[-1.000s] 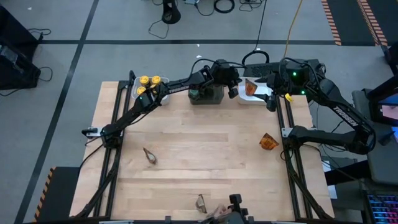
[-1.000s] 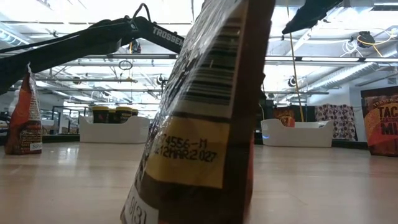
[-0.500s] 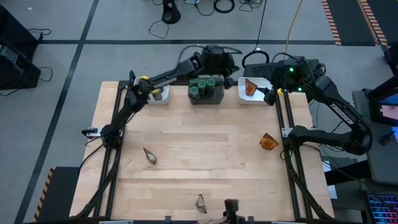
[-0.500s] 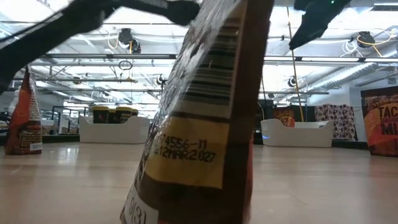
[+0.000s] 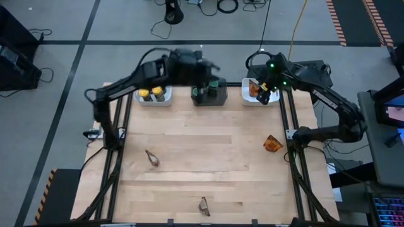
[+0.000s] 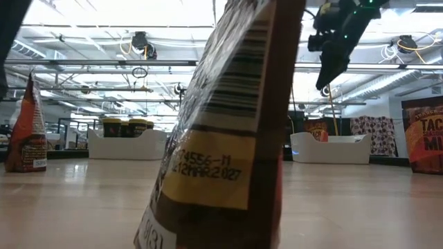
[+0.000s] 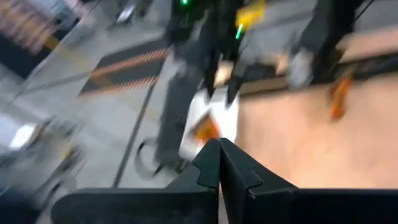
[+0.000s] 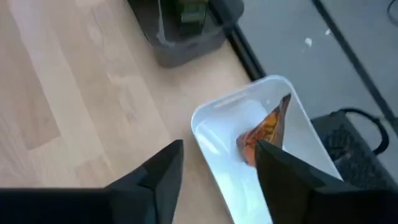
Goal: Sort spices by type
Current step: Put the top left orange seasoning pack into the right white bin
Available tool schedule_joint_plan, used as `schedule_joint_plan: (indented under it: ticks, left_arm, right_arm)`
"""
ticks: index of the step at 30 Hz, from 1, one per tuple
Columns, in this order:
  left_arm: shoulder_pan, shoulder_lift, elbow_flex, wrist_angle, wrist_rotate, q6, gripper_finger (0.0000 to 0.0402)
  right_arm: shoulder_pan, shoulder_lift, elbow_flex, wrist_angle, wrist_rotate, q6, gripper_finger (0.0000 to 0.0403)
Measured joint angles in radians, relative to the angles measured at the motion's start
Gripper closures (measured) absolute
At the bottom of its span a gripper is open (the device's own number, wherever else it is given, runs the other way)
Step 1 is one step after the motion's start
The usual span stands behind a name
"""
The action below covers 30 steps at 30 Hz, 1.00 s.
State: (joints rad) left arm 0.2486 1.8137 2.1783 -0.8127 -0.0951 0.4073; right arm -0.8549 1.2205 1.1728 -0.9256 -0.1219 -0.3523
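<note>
Orange packet (image 8: 264, 134) in white bin (image 8: 217, 115) beneath open right end effector (image 8: 217, 165)

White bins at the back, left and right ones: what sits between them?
High view: the dark grey bin holding green-lidded jars sits between the left white bin and right white bin.

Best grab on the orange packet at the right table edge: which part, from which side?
Judging from the high view, take the orange packet by its upper crinkled edge, coming straight down with the right end effector, which is open. The packet lies alone on the table, clear on all sides.
</note>
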Motion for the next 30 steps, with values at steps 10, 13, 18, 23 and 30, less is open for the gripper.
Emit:
schedule_joint_plan:
  ticks: [10, 13, 18, 23, 30]
  left_arm:
    - [-0.052, -0.480, -0.846, 0.523, -0.227, -0.104, 0.0395]
    - [-0.045, -0.595, -1.060, 0.756, -0.229, -0.111, 0.0395]
    - [-0.037, -0.702, -1.239, 0.916, -0.239, -0.114, 0.0395]
    - [-0.039, -0.727, -1.268, 0.927, -0.243, -0.113, 0.0395]
    - [-0.039, -0.722, -1.270, 0.922, -0.243, -0.106, 0.0395]
  right_arm:
    - [-0.031, 0.144, 0.000, -0.043, -0.004, 0.000, 0.0374]
    - [-0.049, 0.213, 0.000, -0.039, 0.006, 0.001, 0.0395]
    - [-0.088, 0.293, 0.000, -0.035, 0.109, 0.047, 0.0400]
    - [-0.108, 0.316, 0.000, -0.034, 0.117, 0.059, 0.0402]
    - [-0.127, 0.316, -0.012, 0.012, 0.117, 0.104, 0.0402]
